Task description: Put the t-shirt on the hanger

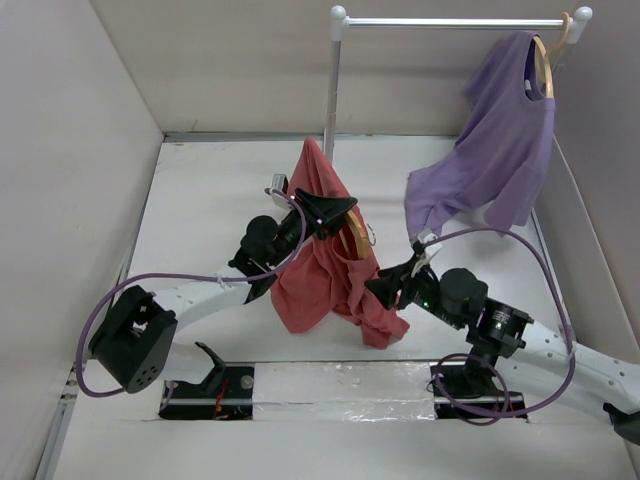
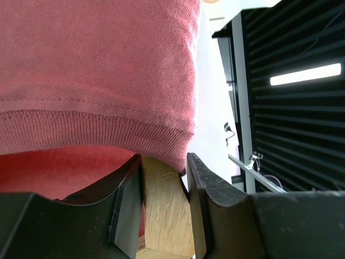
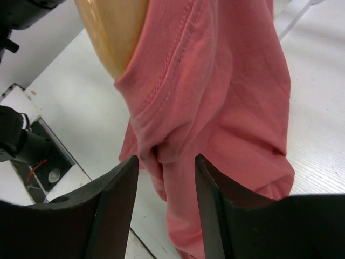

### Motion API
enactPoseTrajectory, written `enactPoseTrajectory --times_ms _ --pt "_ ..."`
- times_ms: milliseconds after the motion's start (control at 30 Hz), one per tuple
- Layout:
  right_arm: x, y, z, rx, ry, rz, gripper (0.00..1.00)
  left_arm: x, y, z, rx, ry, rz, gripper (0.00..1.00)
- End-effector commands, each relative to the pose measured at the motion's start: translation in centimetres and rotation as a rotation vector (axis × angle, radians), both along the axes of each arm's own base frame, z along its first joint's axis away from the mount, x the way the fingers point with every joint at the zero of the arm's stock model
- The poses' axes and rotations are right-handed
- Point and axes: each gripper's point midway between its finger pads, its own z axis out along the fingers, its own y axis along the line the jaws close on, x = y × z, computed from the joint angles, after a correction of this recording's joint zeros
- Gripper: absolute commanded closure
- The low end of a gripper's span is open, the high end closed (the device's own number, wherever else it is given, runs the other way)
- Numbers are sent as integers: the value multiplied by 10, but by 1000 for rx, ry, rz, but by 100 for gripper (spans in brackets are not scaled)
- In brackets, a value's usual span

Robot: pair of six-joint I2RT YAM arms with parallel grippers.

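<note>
Clamped between the closed fingers of the left gripper point(image 2: 164, 164) is the wooden hanger point(image 2: 161, 213), raised above the table point(image 1: 200, 200) with the coral-red t-shirt point(image 1: 320, 270) draped over it, while the right gripper point(image 3: 164, 170) is half open, closing on its lower folds.

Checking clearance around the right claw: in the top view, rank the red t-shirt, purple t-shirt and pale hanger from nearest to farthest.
1. Red t-shirt, just left of the right claw.
2. Purple t-shirt, behind, to its right.
3. Pale hanger, up on the rail.
</note>
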Motion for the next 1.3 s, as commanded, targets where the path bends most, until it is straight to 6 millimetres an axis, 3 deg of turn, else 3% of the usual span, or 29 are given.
enactPoseTrajectory --times_ms 0,133,167,233,267,367,433,467,500,567,600,633,667,933,1033,1133,1167,1267 --pt "6 12 28 79 -69 65 48 -22 13 58 -123 -153 -38 100" --pt "21 10 34 69 -74 45 51 -22 17 64 -117 -170 -50 100" --pt "23 10 40 80 -88 49 69 -25 20 69 -118 -186 -44 100" --pt "23 9 47 99 -96 57 80 -25 20 69 -93 -182 -39 100" --pt "21 10 52 111 -101 78 90 -24 23 73 -86 -198 -32 100" --pt "15 11 61 125 -116 115 100 -28 27 78 -80 -213 -34 100" --pt "13 7 78 129 -138 115 100 -26 27 79 -58 -217 -38 100" --pt "12 4 74 98 -113 111 100 -24 30 86 -56 -231 -31 100" --pt "14 0 93 111 -131 96 100 -25 28 86 -44 -229 -46 100" --pt "13 -3 94 61 -104 94 100 -24 29 96 -28 -257 -41 100" --pt "13 -6 99 44 -94 83 100 -23 27 92 -3 -240 -50 100" --pt "13 -10 122 63 -106 66 100 -21 28 93 6 -244 -48 100" --pt "12 -11 115 21 -65 64 100 -22 28 99 3 -253 -56 100" --pt "25 -36 110 -99 4 -43 100 -27 29 103 -37 -228 -112 100" --pt "27 -41 104 -113 23 -56 85 -31 28 104 -63 -218 -139 100" --pt "29 -44 98 -117 25 -63 58 -33 30 108 -73 -223 -139 100" --pt "30 -48 95 -126 35 -75 40 -35 31 110 -77 -224 -140 100" --pt "24 -52 98 -103 21 -74 22 -36 31 112 -72 -228 -141 100"
